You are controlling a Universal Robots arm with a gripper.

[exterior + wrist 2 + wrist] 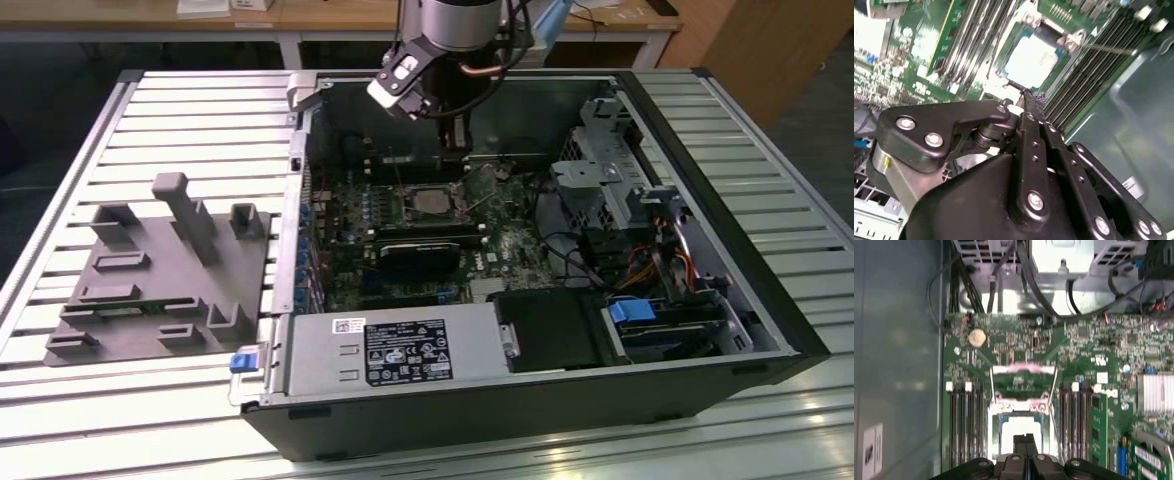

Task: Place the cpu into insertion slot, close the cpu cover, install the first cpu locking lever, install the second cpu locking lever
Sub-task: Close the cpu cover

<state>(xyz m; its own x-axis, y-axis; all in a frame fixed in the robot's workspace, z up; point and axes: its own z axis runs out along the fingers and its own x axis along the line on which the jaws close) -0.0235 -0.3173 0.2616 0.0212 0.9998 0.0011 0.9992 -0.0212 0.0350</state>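
Observation:
The cpu (1013,428), a pale silvery square, lies in the insertion slot (994,432) on the green board; in the exterior view the cpu (430,200) sits mid-board inside the open computer case. The cpu cover (1024,371) stands raised on its hinge beyond the socket, with board showing through its opening. A thin locking lever (1104,48) sticks out beside the socket. My gripper (1026,440) hangs just above the near edge of the chip, its black fingers shut together with nothing between them; in the second wrist view the gripper (1029,95) points at the socket rim.
Long black memory slots (964,425) flank the socket on both sides. A black card (420,255) and a power supply (400,350) lie nearer the case front, and a drive cage (627,190) is on the exterior view's right. A grey fixture block (160,270) rests outside the case.

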